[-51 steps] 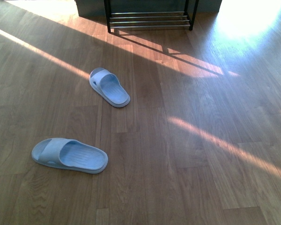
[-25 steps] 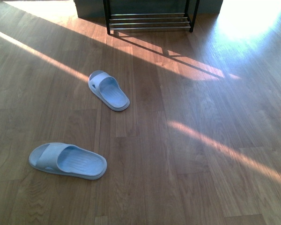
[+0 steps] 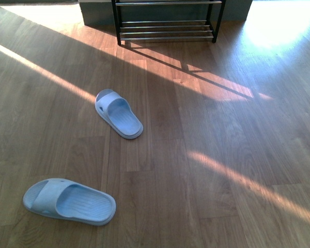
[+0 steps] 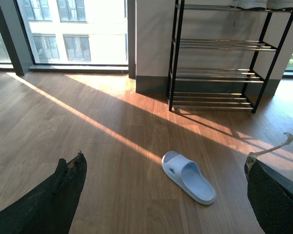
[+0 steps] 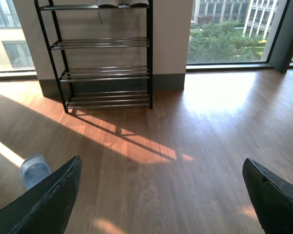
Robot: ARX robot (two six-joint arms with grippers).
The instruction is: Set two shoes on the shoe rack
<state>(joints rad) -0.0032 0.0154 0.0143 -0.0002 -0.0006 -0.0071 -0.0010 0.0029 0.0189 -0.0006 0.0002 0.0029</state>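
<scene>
1. front view: two pale blue rubber slides lie on the wooden floor point(image 3: 237, 129), well apart from each other. the near slide point(image 3: 70, 201) lies crosswise, its strap end toward the robot's left. the far slide point(image 3: 119, 113) lies at a slant, its strap end pointing away toward the left. the shoe rack point(image 3: 165, 32) stands at the far edge of the floor, well beyond both slides; only its lowest chrome rods and black frame posts show. bands of sunlight cross the boards. neither arm shows here.

2. left wrist view: the left gripper point(image 4: 165, 160) has its jaws wide apart – one dark finger at either lower corner, with floor and the far slide point(image 4: 189, 176) seen between them, out ahead and not touched. the shoe rack point(image 4: 219, 45) stands against a pale wall beside a large window point(image 4: 73, 29). its lower tiers are bare rods, and white soles point(image 4: 263, 4) sit on the top tier.

3. right wrist view: the right gripper point(image 5: 161, 161) also has its jaws wide apart, over bare floor. the tip of a slide point(image 5: 34, 170) peeks out beside one finger – which of the two i cannot tell. the shoe rack point(image 5: 105, 44) stands ahead against the wall, with shoe soles point(image 5: 122, 2) on its top tier.
</scene>
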